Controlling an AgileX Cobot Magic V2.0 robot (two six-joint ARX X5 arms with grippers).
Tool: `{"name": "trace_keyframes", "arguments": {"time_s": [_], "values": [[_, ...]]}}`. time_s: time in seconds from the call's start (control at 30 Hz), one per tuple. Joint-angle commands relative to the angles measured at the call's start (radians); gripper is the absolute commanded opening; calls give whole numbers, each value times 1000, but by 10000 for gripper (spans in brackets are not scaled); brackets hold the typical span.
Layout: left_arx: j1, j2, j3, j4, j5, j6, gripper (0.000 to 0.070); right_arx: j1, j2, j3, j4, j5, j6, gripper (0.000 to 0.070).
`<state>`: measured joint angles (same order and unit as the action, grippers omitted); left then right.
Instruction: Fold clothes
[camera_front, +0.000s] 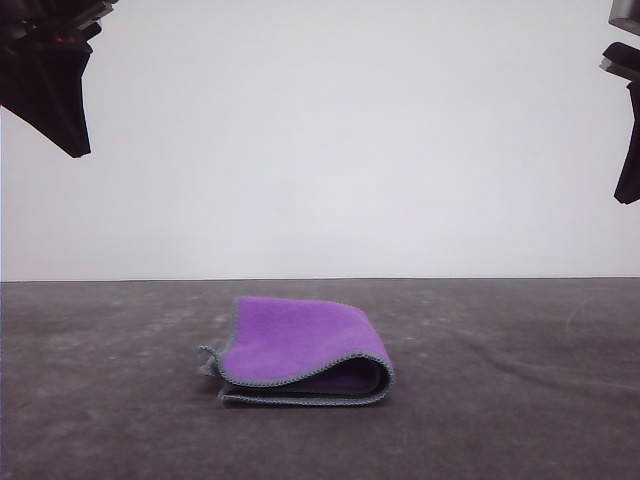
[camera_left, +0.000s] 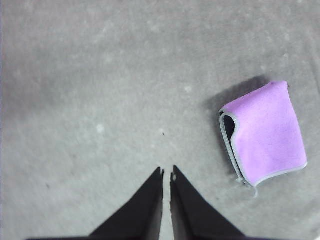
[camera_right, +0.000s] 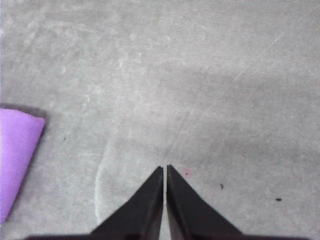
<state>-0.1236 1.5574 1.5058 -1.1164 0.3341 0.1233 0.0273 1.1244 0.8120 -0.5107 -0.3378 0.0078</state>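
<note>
Cloth (camera_front: 300, 345) folded, purple out | both end effectors pressed together, apparently empty

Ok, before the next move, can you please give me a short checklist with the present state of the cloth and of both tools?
1. Cloth is folded, purple face outside: ok. Layers are stacked, with a rounded fold at one end.
2. Edges line up: not ok. In the front view the upper layer bulges and a grey corner sticks out on the left.
3. Left tool is free of the cloth: ok. It is shut, empty, above bare table.
4. Right tool is free of the cloth: ok. It is shut and empty, cloth off to one side.
5. Both arms are raised above the table: ok.
6. Fold count is complete: cannot tell.
</note>
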Motion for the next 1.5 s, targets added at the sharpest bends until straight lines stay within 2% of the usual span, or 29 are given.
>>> {"name": "trace_keyframes", "arguments": {"time_s": [0.0,0.13,0.23,0.4,0.57,0.8,0.9,1.0,1.2,1.47], "values": [[8,-8,2,23,-4,45,17,3,7,14,10,-2,14,6],[13,-63,-75,133,-5,-5,17,3,7,14,10,-2,14,6],[13,-141,-196,292,-5,-49,17,3,7,14,10,-2,14,6],[14,-327,-486,568,-5,-92,17,3,7,14,10,-2,14,6],[32,-549,-801,784,-12,-117,17,3,7,14,10,-2,14,6],[86,-930,-1206,1038,-95,-183,17,3,7,14,10,-2,14,6],[114,-1090,-1322,1072,-104,-218,17,3,7,14,10,-2,14,6],[123,-1208,-1385,1053,-108,-225,17,3,7,14,10,-2,14,6],[124,-1365,-1425,951,-154,-227,17,3,7,14,10,-2,14,6],[123,-1514,-1475,905,-162,-236,17,3,7,14,10,-2,14,6]]}}
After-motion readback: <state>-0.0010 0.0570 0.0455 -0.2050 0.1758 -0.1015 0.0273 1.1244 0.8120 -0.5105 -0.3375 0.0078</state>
